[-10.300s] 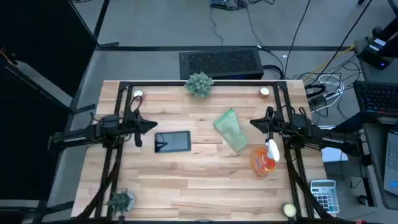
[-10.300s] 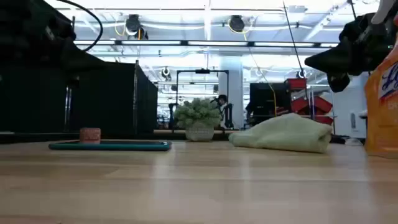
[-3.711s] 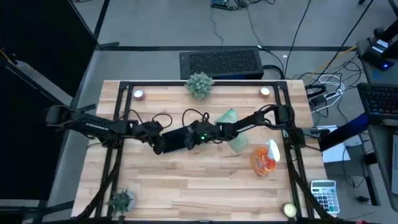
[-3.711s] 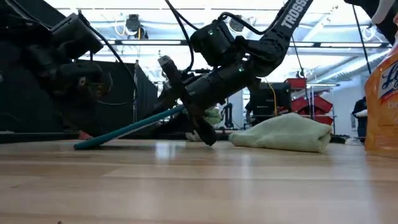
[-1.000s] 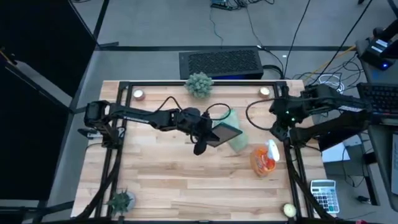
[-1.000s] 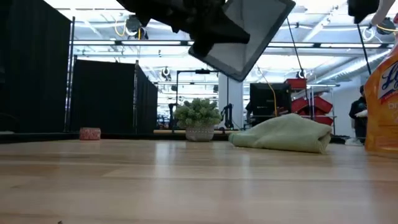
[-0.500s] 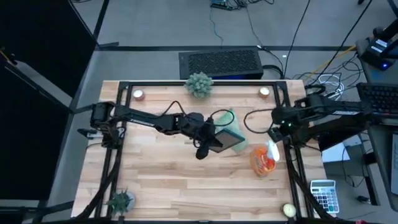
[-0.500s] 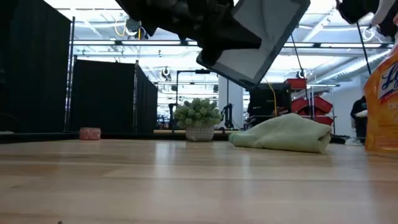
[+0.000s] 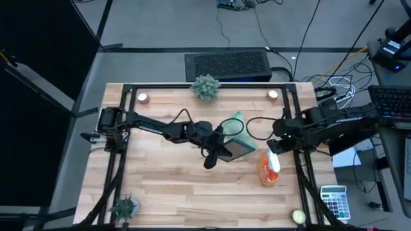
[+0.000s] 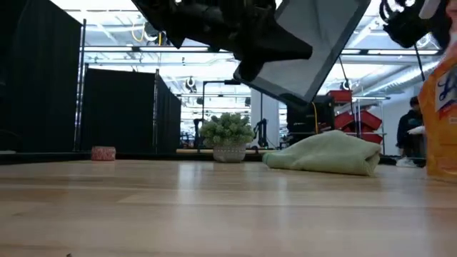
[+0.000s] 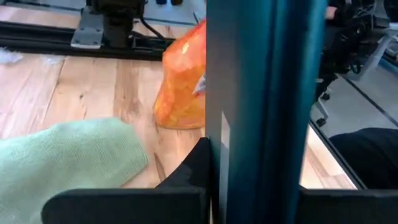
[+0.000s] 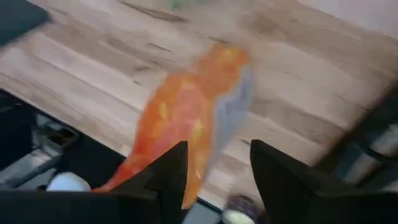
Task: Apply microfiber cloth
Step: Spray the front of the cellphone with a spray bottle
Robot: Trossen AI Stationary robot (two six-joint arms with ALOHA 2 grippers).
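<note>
The pale green microfiber cloth (image 9: 234, 124) (image 10: 325, 152) lies crumpled on the table right of centre; in the high view the raised tablet hides its near part. My left gripper (image 9: 220, 149) is shut on the dark tablet (image 9: 237, 149) (image 10: 314, 39), held in the air above the cloth. The orange spray bottle (image 9: 268, 169) (image 12: 183, 115) stands on its base to the right. My right gripper (image 9: 275, 145) hangs open just beside the bottle's white trigger, which lies left of both fingers in its wrist view. My left gripper pinches the tablet's teal-edged rim (image 11: 264, 155) on the side toward the table's left, between its two fingers (image 11: 186, 177). The fingers reach in roughly level from the left. The tablet is lifted clear of table and cloth and sits steeply tilted. My right gripper is close beside the spray bottle's top; whether it touches, I cannot tell.
A small potted plant (image 9: 205, 86) stands at the far edge, another (image 9: 125, 206) at the near left corner. Small round objects (image 9: 142, 97) (image 9: 273, 94) sit at the far corners. Dark frame rails (image 9: 122, 160) run along both sides. Bare wood lies near the front edge.
My left gripper has carried the tilted tablet a little toward the table's right and near edges, over the cloth. My right gripper has moved toward the table's near edge, to beside the spray bottle's top. The cloth has stayed put.
</note>
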